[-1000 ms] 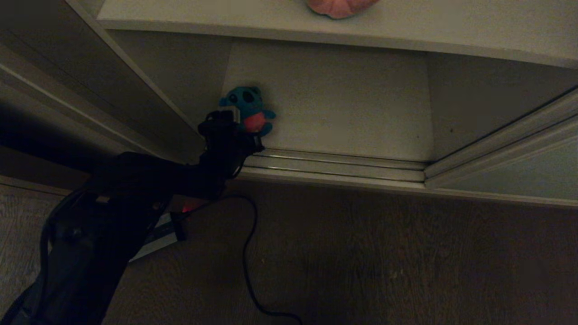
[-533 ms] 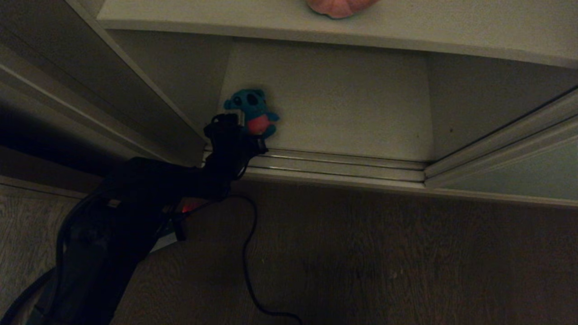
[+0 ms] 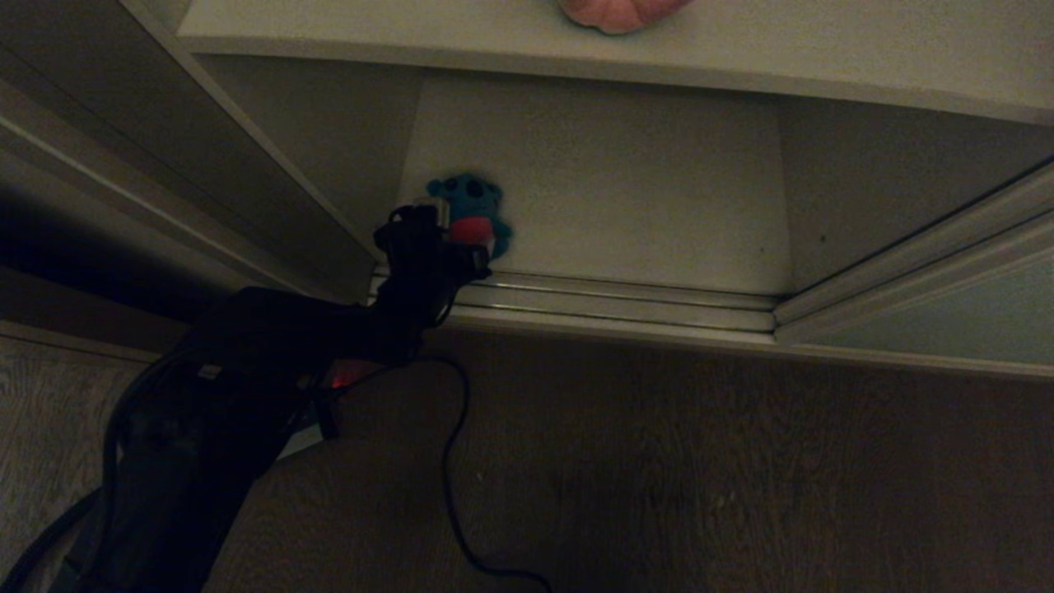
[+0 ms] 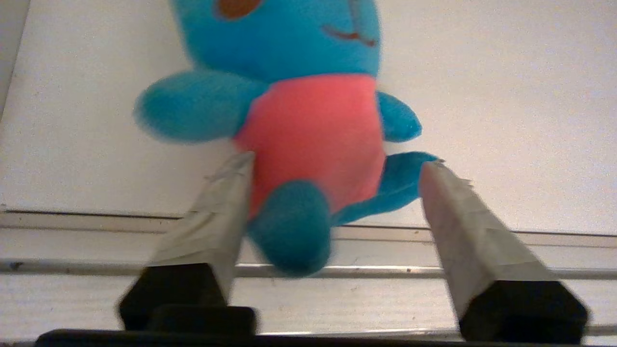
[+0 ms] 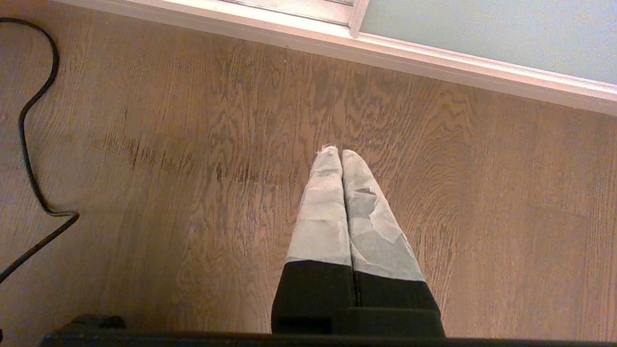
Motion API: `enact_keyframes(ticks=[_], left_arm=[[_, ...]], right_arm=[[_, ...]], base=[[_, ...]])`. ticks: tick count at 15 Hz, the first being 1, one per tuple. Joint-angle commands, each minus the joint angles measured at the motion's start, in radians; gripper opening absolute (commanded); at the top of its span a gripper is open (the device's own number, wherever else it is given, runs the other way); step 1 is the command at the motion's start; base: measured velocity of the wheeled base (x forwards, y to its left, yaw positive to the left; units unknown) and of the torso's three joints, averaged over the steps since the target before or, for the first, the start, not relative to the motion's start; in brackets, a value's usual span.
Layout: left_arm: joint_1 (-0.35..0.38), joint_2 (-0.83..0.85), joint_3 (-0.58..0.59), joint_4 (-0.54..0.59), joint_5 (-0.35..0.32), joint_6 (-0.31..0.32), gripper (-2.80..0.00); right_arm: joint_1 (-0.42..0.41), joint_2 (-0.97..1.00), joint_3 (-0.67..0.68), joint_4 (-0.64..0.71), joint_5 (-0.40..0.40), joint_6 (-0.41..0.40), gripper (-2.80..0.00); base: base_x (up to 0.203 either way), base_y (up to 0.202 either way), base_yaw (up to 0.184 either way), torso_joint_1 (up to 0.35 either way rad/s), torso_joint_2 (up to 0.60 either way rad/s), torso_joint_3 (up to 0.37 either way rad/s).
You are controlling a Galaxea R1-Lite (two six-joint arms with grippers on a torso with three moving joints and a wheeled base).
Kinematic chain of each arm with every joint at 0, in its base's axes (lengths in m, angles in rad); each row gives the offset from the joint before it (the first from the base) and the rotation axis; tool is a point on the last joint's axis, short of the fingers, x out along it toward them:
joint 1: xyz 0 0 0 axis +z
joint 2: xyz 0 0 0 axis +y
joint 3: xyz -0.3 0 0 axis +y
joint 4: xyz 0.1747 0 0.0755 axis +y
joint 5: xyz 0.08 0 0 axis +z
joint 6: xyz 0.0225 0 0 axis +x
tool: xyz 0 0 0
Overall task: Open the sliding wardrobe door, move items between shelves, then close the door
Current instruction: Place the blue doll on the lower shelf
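We saw the left gripper spread wide around the teal bear on the bottom shelf; the right gripper was closed.

Small teal plush bear in a red shirt lying on its back at the left front of the off-white bottom shelf, metal door tracks across the threshold, bare board to its right, upper off-white shelf overhead.
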Motion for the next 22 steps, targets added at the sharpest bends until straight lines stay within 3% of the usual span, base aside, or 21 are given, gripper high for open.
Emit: enact_keyframes(ticks=[1, 7, 8, 9, 15, 22], left_arm=[[0.0, -0.01, 0.0, -0.006, 0.001, 0.0, 0.0], [-0.002, -0.114, 0.029, -0.017, 0.028, 0.004, 0.0], [-0.005, -0.141, 0.054, -0.014, 0.028, 0.008, -2.34], [-0.01, -0.171, 0.076, -0.009, 0.026, 0.015, -2.8], [-0.053, -0.333, 0.257, 0.023, 0.023, 0.033, -2.8], [-0.113, -0.929, 0.871, 0.2, 0.021, 0.014, -2.8]], right_arm=[[0.0, 0.001, 0.003, 0.0, 0.0, 0.0, -2.8], [0.0, 0.001, 0.003, 0.0, 0.0, 0.0, -2.8], [0.0, 0.001, 0.003, 0.0, 0.0, 0.0, -2.8], [0.0, 0.001, 0.003, 0.0, 0.0, 0.0, -2.8], [0.0, 0.001, 0.003, 0.0, 0.0, 0.0, -2.8], [0.0, 0.001, 0.005, 0.0, 0.0, 0.0, -2.8]], base=[[0.0, 0.0, 0.0, 0.0, 0.0, 0.0], [0.0, 0.0, 0.0, 0.0, 0.0, 0.0], [0.0, 0.0, 0.0, 0.0, 0.0, 0.0], [0.0, 0.0, 0.0, 0.0, 0.0, 0.0], [0.0, 0.0, 0.0, 0.0, 0.0, 0.0], [0.0, 0.0, 0.0, 0.0, 0.0, 0.0]])
